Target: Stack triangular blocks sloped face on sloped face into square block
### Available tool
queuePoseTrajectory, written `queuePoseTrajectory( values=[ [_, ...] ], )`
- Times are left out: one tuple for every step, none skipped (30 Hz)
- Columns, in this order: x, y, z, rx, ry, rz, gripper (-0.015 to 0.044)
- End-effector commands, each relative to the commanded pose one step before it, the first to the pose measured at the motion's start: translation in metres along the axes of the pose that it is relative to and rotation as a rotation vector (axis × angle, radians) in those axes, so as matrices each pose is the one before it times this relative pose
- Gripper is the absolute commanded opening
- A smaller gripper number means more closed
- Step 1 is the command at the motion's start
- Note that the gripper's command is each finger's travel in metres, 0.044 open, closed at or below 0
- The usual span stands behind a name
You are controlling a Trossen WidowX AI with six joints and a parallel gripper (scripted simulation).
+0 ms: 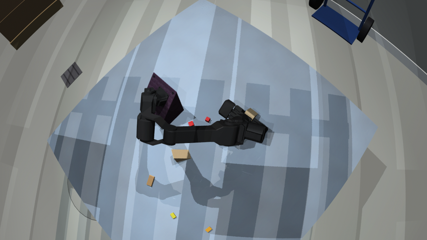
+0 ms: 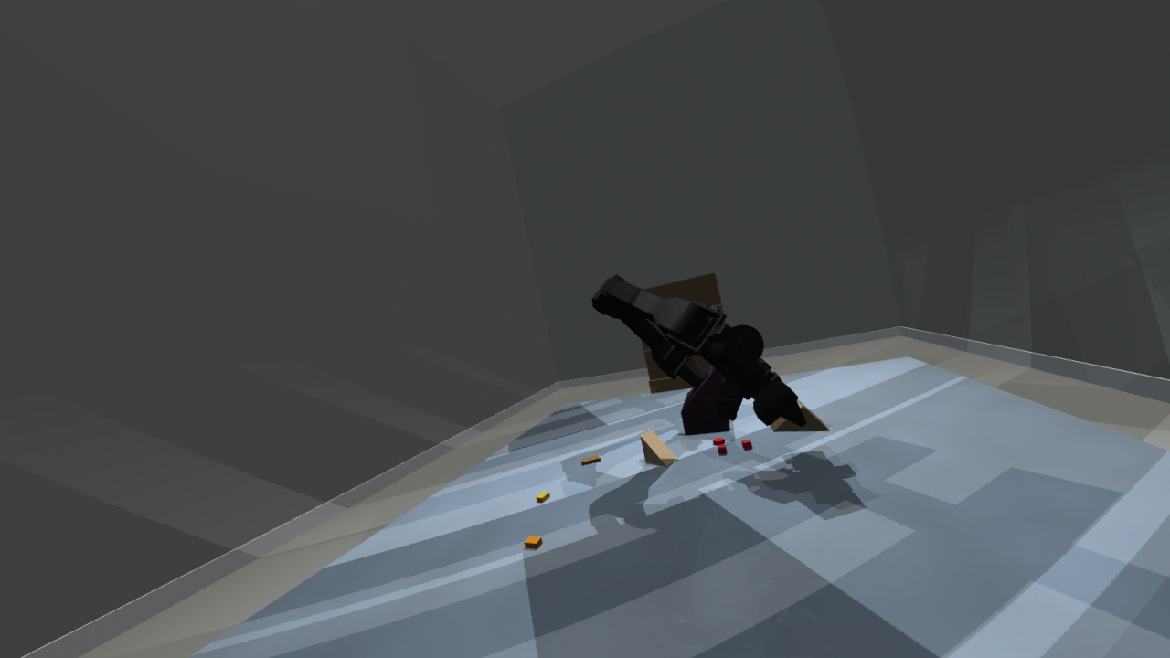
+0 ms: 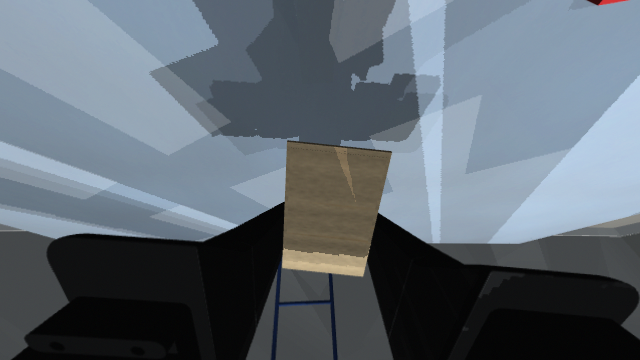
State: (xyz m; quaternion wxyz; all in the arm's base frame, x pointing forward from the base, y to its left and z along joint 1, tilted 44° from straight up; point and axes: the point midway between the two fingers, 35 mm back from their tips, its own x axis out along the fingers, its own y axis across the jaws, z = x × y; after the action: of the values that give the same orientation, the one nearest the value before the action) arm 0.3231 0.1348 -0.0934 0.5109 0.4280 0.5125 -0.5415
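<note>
Two triangular blocks seen from top: held block right of centre, second block on table below arm, well apart; wide room to every table edge. Two red cubes visible, one tan slab, one yellow piece, one orange piece.
Exterior: held block low beside claw; second block left, apart.
Wrist: claw clamped partway on held block, both fingers touching its sides.
</note>
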Motion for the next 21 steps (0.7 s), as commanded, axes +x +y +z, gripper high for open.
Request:
queuePoseTrajectory(
  values=[
    [0.00451,-0.00160,-0.00222,0.0871,-0.09027,-0.00783,0.0000],
    [0.00052,-0.00031,-0.00053,0.0231,-0.02310,0.00134,0.0000],
    [0.00044,-0.00030,-0.00054,0.0229,-0.02303,0.00236,0.0000],
    [0.00036,-0.00030,-0.00055,0.0228,-0.02292,0.00337,0.0000],
    [0.00028,-0.00029,-0.00056,0.0226,-0.02276,0.00438,0.0000],
    [0.00020,-0.00028,-0.00056,0.0225,-0.02255,0.00539,0.0000],
    [0.00011,-0.00028,-0.00057,0.0223,-0.02230,0.00639,0.0000],
    [0.00003,-0.00027,-0.00057,0.0222,-0.02201,0.00738,0.0000],
    [-0.00005,-0.00026,-0.00058,0.0220,-0.02168,0.00835,0.0000],
    [-0.00013,-0.00026,-0.00059,0.0219,-0.02130,0.00932,0.0000],
    [-0.00021,-0.00025,-0.00059,0.0218,-0.02086,0.01025,0.0000],
    [-0.00030,-0.00024,-0.00060,0.0217,-0.02043,0.01120,0.0000],
    [-0.00038,-0.00023,-0.00061,0.0215,-0.01993,0.01211,0.0000],
    [-0.00046,-0.00022,-0.00061,0.0214,-0.01939,0.01300,0.0000],
    [-0.00055,-0.00021,-0.00062,0.0213,-0.01881,0.01387,0.0000],
    [-0.00063,-0.00019,-0.00063,0.0212,-0.01820,0.01471,0.0000],
    [-0.00071,-0.00018,-0.00064,0.0211,-0.01755,0.01553,0.0000],
    [-0.00080,-0.00017,-0.00065,0.0210,-0.01686,0.01632,0.0000],
    [-0.00088,-0.00015,-0.00066,0.0210,-0.01614,0.01708,0.0000],
    [-0.00096,-0.00014,-0.00067,0.0209,-0.01539,0.01781,0.0000],
    [-0.00104,-0.00012,-0.00068,0.0208,-0.01459,0.01849,0.0000]
  ],
)
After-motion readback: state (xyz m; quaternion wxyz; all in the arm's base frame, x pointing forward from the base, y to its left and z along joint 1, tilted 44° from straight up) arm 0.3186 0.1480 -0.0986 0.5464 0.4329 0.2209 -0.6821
